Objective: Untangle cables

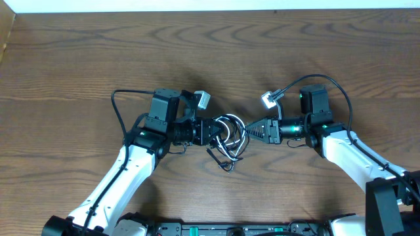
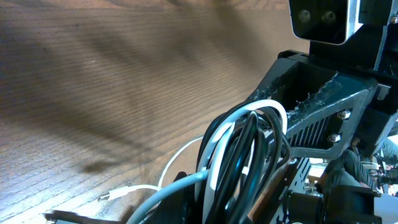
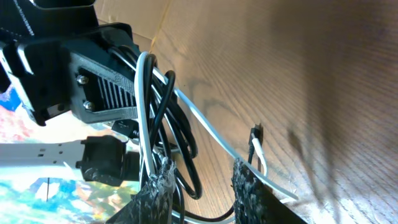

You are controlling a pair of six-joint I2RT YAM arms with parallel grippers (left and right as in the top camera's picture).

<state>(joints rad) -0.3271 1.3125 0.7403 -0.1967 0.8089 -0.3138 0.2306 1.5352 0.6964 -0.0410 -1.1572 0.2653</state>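
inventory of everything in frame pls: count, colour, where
thin white cord: 1, white, looped in the tangle at table centre, between the two grippers
thin black cord: 1, black, wound through the white one in the same tangle
wood-grain table: 1, brown, under everything
tan panel edge: 1, tan, far left corner; material unclear
left gripper: 1, black, at the tangle's left side, loops around its fingers
right gripper: 1, black, at the tangle's right side, fingers apart
thick arm cables: 2, black, one arcing off each wrist
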